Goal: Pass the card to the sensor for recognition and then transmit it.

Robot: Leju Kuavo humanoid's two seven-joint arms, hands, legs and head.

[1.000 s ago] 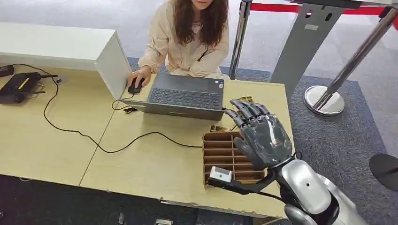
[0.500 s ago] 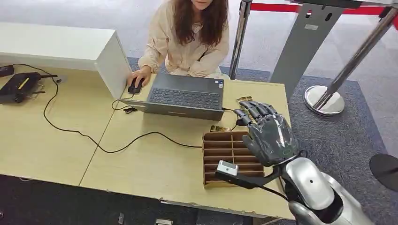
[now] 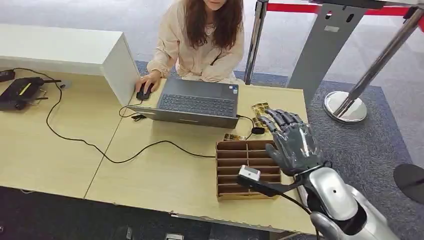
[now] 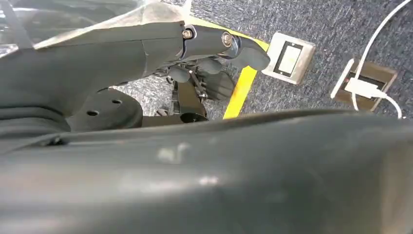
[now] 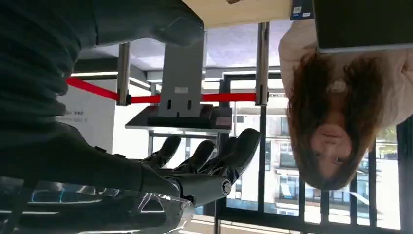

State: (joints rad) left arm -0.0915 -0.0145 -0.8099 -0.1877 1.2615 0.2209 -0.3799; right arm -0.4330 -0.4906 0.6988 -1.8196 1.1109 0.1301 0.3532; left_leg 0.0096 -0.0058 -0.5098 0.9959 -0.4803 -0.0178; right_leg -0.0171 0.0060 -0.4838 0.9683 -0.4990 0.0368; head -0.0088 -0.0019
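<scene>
My right hand (image 3: 292, 142) hovers, fingers spread and holding nothing, above the right edge of a brown slotted card box (image 3: 235, 169) near the table's front. In the right wrist view the same hand (image 5: 204, 161) is bare, its fingers stretched out. A gold patterned card (image 3: 261, 109) lies on the table right of the laptop, beside a small black sensor (image 3: 258, 130) on a cable. Another gold card (image 3: 233, 137) peeks out behind the box. My left hand (image 4: 214, 53) hangs over the floor with nothing in it.
A person sits behind the open laptop (image 3: 200, 104) with one hand on a mouse (image 3: 144, 93). A white box (image 3: 75, 52) and a black device (image 3: 21, 92) with cables sit to the left. Barrier posts (image 3: 345, 107) stand to the right of the table.
My right hand has drifted right and back, from over the box's middle to its right edge. The gold card by the laptop is now uncovered.
</scene>
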